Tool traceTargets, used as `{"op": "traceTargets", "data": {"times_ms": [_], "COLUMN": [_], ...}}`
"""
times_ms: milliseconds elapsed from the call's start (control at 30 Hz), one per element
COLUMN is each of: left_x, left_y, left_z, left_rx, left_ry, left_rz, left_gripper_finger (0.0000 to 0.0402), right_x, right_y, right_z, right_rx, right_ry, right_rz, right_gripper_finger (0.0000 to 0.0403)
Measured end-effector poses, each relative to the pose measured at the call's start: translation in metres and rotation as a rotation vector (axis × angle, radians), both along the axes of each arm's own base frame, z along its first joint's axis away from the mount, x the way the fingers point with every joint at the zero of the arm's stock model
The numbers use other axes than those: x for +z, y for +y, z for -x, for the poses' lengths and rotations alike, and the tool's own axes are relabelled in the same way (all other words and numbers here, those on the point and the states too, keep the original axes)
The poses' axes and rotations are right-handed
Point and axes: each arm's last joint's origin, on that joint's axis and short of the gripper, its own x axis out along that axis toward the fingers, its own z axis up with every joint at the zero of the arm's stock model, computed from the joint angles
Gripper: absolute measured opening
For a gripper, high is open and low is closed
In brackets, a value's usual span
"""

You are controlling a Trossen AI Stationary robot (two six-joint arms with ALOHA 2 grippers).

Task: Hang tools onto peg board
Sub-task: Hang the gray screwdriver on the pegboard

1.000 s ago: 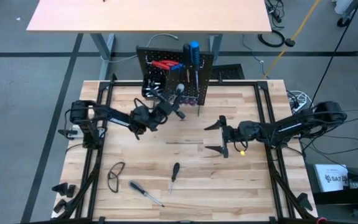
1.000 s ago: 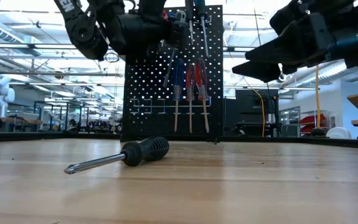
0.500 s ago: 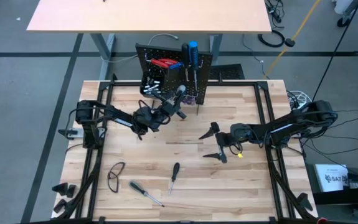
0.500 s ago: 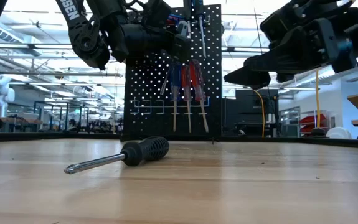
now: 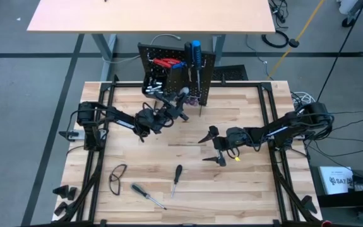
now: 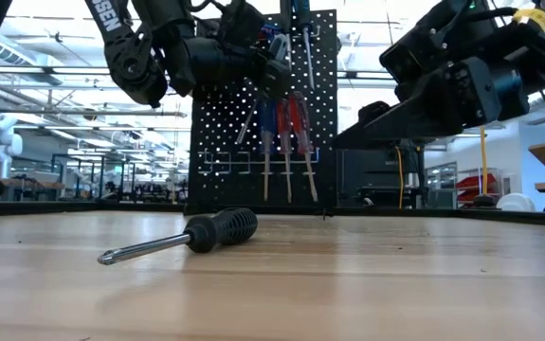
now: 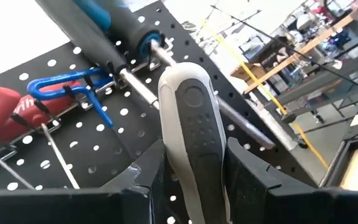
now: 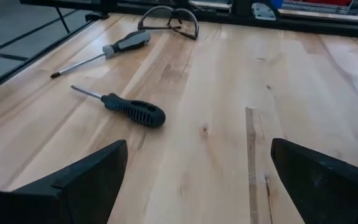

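L arm reaches across the tan wooden table to the black perforated peg board. L gripper, just in front of the board, is clamped on a grey-handled screwdriver. R arm is extended low over mid-table; R gripper has jaws fully spread, holding nothing. A black-handled screwdriver lies on the table.

left gripper clamped, right gripper agape
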Motion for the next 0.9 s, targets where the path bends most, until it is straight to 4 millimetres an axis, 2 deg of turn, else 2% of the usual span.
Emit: {"op": "traceTargets", "data": {"times_ms": [467,700,900], "left_x": [-0.002,0.003,0.011], "left_y": [0.002,-0.018,-0.038], "left_z": [0.000,-0.004,-0.010], "left_rx": [-0.012,-0.037,-0.041], "left_ry": [-0.027,-0.023,0.006], "left_rz": [0.000,-0.028,-0.086], "left_gripper_finger": [0.0125,0.0125,0.0125], "right_x": [-0.001,0.004,0.025], "right_y": [0.000,0.000,-0.001], "right_z": [0.000,0.001,0.007], "right_rx": [0.001,-0.001,-0.002], "right_ry": [0.005,-0.013,-0.096], "right_rz": [0.004,-0.005,-0.011], "right_gripper_finger": [0.0389,0.0389,0.0389]}}
